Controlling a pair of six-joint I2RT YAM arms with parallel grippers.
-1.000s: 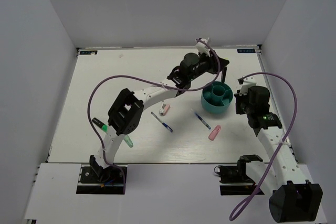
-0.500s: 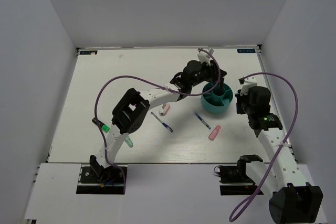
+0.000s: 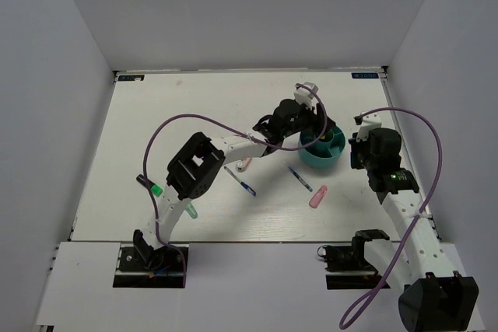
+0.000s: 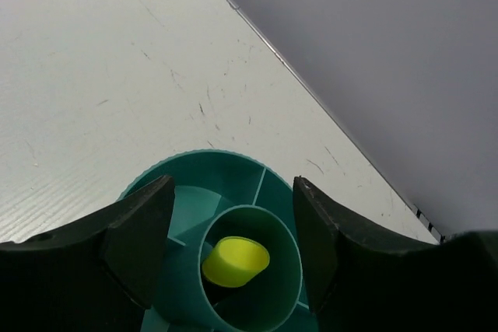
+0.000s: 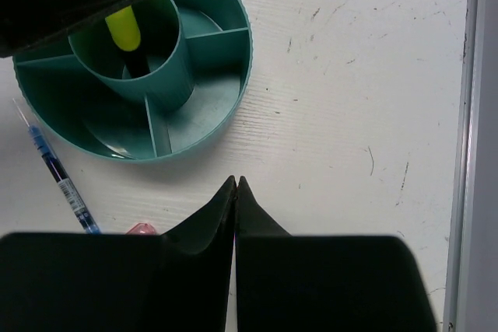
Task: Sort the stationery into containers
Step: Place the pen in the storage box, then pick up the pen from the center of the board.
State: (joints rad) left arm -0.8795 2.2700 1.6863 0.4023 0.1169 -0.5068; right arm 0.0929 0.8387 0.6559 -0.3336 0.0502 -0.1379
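The teal tub (image 3: pixel 333 157) stands right of centre and also shows in the left wrist view (image 4: pixel 194 172) and the right wrist view (image 5: pixel 226 83). A yellow-capped marker (image 4: pixel 235 260) stands in its round centre cup, also seen in the right wrist view (image 5: pixel 123 27). My left gripper (image 4: pixel 233 242) is open right above that cup, jaws either side of it and off the marker; it shows in the top view (image 3: pixel 313 126). My right gripper (image 5: pixel 235 184) is shut and empty just right of the tub (image 3: pixel 356 152). Two blue pens (image 3: pixel 240 181) (image 3: pixel 298 177) and two pink pieces (image 3: pixel 244 164) (image 3: pixel 317 197) lie on the table. No grey pen shows.
A mint-green piece (image 3: pixel 190 210) and a green-capped dark marker (image 3: pixel 149 185) lie near the left arm's base. Purple cables loop over both arms. White walls close the table at the back and sides; a metal edge strip (image 5: pixel 467 114) runs at the right.
My left gripper has moved from behind the tub forward and down until it is over the tub's centre cup. The right arm has not moved.
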